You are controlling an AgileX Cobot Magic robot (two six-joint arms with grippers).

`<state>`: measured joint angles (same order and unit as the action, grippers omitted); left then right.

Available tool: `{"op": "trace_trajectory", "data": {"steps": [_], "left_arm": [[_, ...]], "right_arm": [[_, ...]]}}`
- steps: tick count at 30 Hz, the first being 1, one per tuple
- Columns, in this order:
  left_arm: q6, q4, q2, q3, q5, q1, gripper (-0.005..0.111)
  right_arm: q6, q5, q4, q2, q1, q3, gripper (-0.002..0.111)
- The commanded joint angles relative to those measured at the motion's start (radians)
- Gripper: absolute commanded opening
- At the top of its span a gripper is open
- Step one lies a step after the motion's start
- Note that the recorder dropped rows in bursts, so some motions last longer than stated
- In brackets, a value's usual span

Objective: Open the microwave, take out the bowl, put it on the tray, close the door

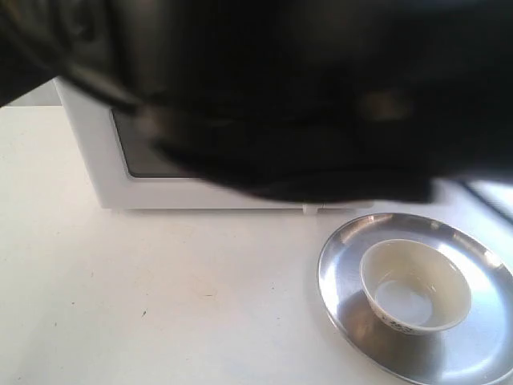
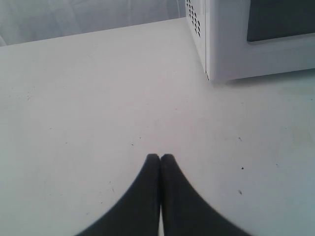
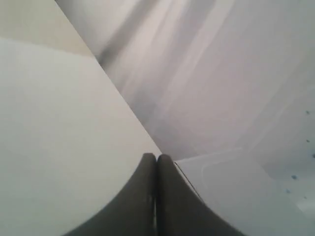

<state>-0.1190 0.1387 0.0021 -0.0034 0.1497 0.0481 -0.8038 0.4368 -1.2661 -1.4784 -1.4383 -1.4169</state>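
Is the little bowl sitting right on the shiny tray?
Touching. The exterior view shows the bowl standing inside the tray, its base on the steel.

White microwave (image 1: pixel 104 168); cream bowl (image 1: pixel 414 287), dark pattern; silver tray (image 1: pixel 345 265).

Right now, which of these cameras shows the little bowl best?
The exterior view: the bowl sits upright and unobstructed on the tray, its inside visible. The left wrist view shows only the table and a corner of the microwave; the right wrist view shows no bowl either.
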Motion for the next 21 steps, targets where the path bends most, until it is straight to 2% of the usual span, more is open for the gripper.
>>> {"op": "trace_trajectory", "data": {"steps": [1, 7, 11, 16, 21], "left_arm": [[-0.006, -0.004, -0.002, 0.003, -0.001, -0.001, 0.000], [-0.006, -0.004, -0.002, 0.003, -0.001, -0.001, 0.000], [-0.006, -0.004, -0.002, 0.003, -0.001, -0.001, 0.000], [-0.006, -0.004, -0.002, 0.003, -0.001, -0.001, 0.000], [-0.006, -0.004, -0.002, 0.003, -0.001, -0.001, 0.000]], "right_arm": [[-0.013, -0.167, 0.096, 0.212, -0.012, 0.180, 0.000], [-0.015, -0.250, 0.244, 0.466, -0.020, 0.496, 0.000], [-0.084, -0.391, 0.253, 0.598, -0.020, 0.707, 0.000], [-0.164, -0.437, 0.294, 0.695, -0.020, 0.865, 0.000], [-0.248, -0.327, 0.298, 0.780, -0.020, 0.872, 0.000]]}}
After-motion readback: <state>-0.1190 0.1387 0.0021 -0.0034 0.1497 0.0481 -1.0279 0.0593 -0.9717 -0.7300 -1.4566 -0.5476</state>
